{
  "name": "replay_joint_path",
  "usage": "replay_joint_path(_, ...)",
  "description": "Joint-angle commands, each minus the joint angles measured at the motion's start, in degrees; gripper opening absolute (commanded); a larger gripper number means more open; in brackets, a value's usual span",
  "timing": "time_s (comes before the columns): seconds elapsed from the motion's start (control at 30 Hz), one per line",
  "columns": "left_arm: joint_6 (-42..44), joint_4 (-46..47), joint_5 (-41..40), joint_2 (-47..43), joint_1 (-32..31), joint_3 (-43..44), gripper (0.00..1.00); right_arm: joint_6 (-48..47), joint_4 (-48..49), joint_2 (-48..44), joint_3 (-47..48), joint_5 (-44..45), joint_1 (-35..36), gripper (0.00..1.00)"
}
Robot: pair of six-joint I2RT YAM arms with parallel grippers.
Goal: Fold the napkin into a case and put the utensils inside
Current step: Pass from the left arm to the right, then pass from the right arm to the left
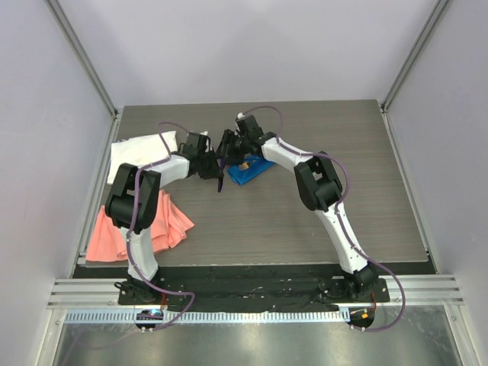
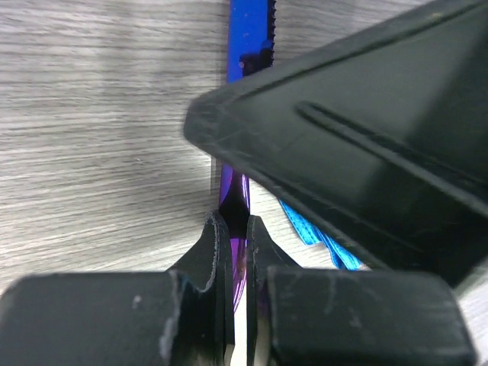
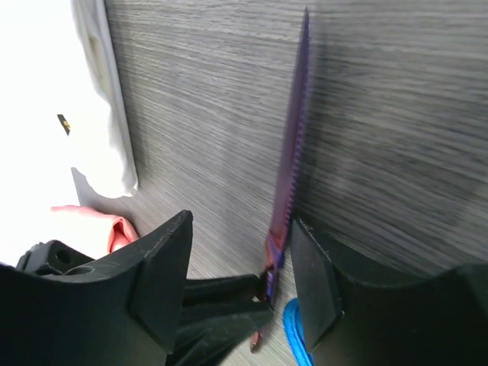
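Grey woodgrain surface: the blue napkin case lies far-centre, just right of the arms' meeting point. I should close squarely across the purple utensil before release. Left jaws grip its handle end; right jaws stand half open astride it, contact seemingly unmade.

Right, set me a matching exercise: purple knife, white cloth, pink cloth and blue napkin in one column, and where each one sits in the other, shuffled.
Things
1. purple knife
2. white cloth
3. salmon-pink cloth
4. blue napkin

Places
A. folded small, around the middle of the table, on its far half
B. clamped in the left gripper
C. left edge, farther back
D. left edge, nearer the arm bases, bunched up

Pairs: 1-B, 2-C, 3-D, 4-A
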Motion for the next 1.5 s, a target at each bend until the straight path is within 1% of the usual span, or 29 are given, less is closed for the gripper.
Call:
replay_joint_path(0.0, -0.61, -12.26, 3.34, 5.55, -1.19, -5.54, 0.00, 2.38, 2.12, 0.16, -1.87, 0.92, 1.44, 0.58)
replay_joint_path(0.07, -0.52, -12.17, 3.52, 5.28, -1.10, -5.80, 0.00, 3.52, 3.61, 0.24, -3.19, 0.58, 1.53, 0.54)
replay_joint_path(0.1, -0.61, -12.17, 3.43, 5.28, -1.10, -5.80, 0.00, 3.78, 4.75, 0.33, -3.71, 0.05, 1.61, 0.50)
replay_joint_path(0.13, -0.52, -12.08, 3.43, 5.11, -1.10, -5.71, 0.00, 4.48, 6.33, 0.77, -4.50, -0.30, 1.61, 0.44)
replay_joint_path(0.2, -0.43, -11.99, 3.60, 4.84, -1.10, -5.80, 0.00, 4.84, 8.44, 1.12, -5.65, -0.92, 1.61, 0.36)
replay_joint_path(0.23, -0.52, -11.91, 3.43, 4.67, -1.10, -5.80, 0.00, 5.01, 11.24, 1.21, -7.13, -1.27, 1.70, 0.28)
replay_joint_path(0.3, -0.52, -11.91, 3.34, 4.23, -1.02, -5.71, 0.00, 5.72, 13.54, 1.82, -7.67, -2.93, 1.61, 0.18)
replay_joint_path(0.33, -0.52, -11.91, 3.51, 4.14, -1.01, -5.71, 0.00, 5.72, 14.68, 2.00, -7.41, -3.20, 1.70, 0.07)
replay_joint_path(0.37, -0.52, -11.91, 3.52, 3.97, -1.01, -5.54, 0.00, 5.20, 14.95, 2.09, -7.06, -3.64, 1.70, 0.01)
replay_joint_path(0.47, -0.61, -11.47, 4.48, 2.39, -1.01, -5.71, 0.00, 1.33, 14.52, 1.74, -5.39, -4.08, 1.70, 0.01)
replay_joint_path(0.5, -0.52, -11.64, 4.92, 0.03, -1.01, -5.71, 0.06, -1.03, 14.60, 1.04, -4.95, -5.30, 1.53, 0.01)
replay_joint_path(0.57, 0.53, -14.52, 4.83, -3.31, -1.02, -5.19, 0.22, -2.71, 14.61, 0.60, -2.85, -7.24, 1.61, 0.01)
replay_joint_path(0.6, 1.23, -15.85, 4.57, -6.03, -1.01, -5.01, 0.42, -4.29, 14.00, 0.77, -1.71, -8.64, 1.44, 0.01)
replay_joint_path(0.67, 3.16, -21.01, 3.96, -14.72, -0.93, -4.05, 0.49, -5.88, 9.61, 1.12, 3.04, -13.30, 1.09, 0.01)
replay_joint_path(0.77, 5.10, -27.00, 5.09, -26.33, -0.66, -2.55, 0.54, -7.55, 6.61, -1.94, 2.79, -16.82, 0.91, 0.01)
replay_joint_path(0.8, 6.15, -28.07, 5.97, -28.88, -0.58, -2.46, 0.58, -8.16, 5.21, -3.17, 2.00, -17.61, 1.00, 0.01)
replay_joint_path(0.83, 6.51, -28.77, 6.59, -34.56, -0.58, -2.46, 0.58, -9.82, 4.77, -6.32, -0.53, -19.10, 1.09, 0.01)
replay_joint_path(0.93, 7.04, -32.03, 6.33, -41.54, -0.31, -2.20, 0.60, -13.86, 2.75, -13.69, -7.64, -20.78, 1.09, 0.01)
replay_joint_path(0.97, 7.12, -32.56, 6.15, -45.57, -0.22, -2.02, 0.63, -15.80, 1.26, -15.56, -9.07, -22.61, 1.17, 0.01)
replay_joint_path(1.03, 8.35, -33.26, 7.37, -48.49, -0.14, -1.76, 0.67, -19.58, -3.13, -21.34, -14.16, -24.47, 1.09, 0.01)
replay_joint_path(1.07, 8.88, -33.26, 8.34, -50.16, -0.14, -1.24, 0.69, -24.82, -5.32, -23.47, -15.74, -26.48, 1.17, 0.01)
replay_joint_path(1.13, 10.72, -33.88, 11.06, -50.53, -0.05, -0.44, 0.69, -30.20, -11.83, -27.16, -21.45, -28.33, 1.17, 0.01)
replay_joint_path(1.17, 11.60, -34.31, 14.90, -50.09, -0.05, -0.09, 0.69, -36.15, -14.29, -31.27, -23.39, -31.74, 1.35, 0.01)
replay_joint_path(1.2, 12.57, -34.84, 17.20, -49.74, -0.05, 0.87, 0.69, -40.03, -20.05, -33.14, -26.97, -32.73, 2.05, 0.01)
replay_joint_path(1.23, 14.49, -35.80, 19.31, -49.39, -0.05, 1.23, 0.68, -42.68, -22.46, -35.50, -29.10, -33.35, 2.58, 0.01)
replay_joint_path(1.27, 15.29, -36.07, 23.95, -49.13, -0.05, 1.40, 0.65, -44.19, -24.75, -39.36, -30.95, -33.96, 3.36, 0.01)
replay_joint_path(1.3, 15.91, -35.99, 26.08, -48.95, -0.05, 1.14, 0.65, -49.95, -29.47, -41.48, -34.27, -36.32, 3.81, 0.01)
replay_joint_path(1.4, 16.88, -35.11, 34.07, -49.30, -0.05, 0.00, 0.65, -50.27, -31.70, -49.03, -41.22, -36.78, 5.83, 0.01)
replay_joint_path(1.47, 16.45, -35.11, 35.76, -49.65, -0.05, -0.87, 0.64, -50.62, -32.86, -52.65, -43.87, -38.53, 7.76, 0.01)
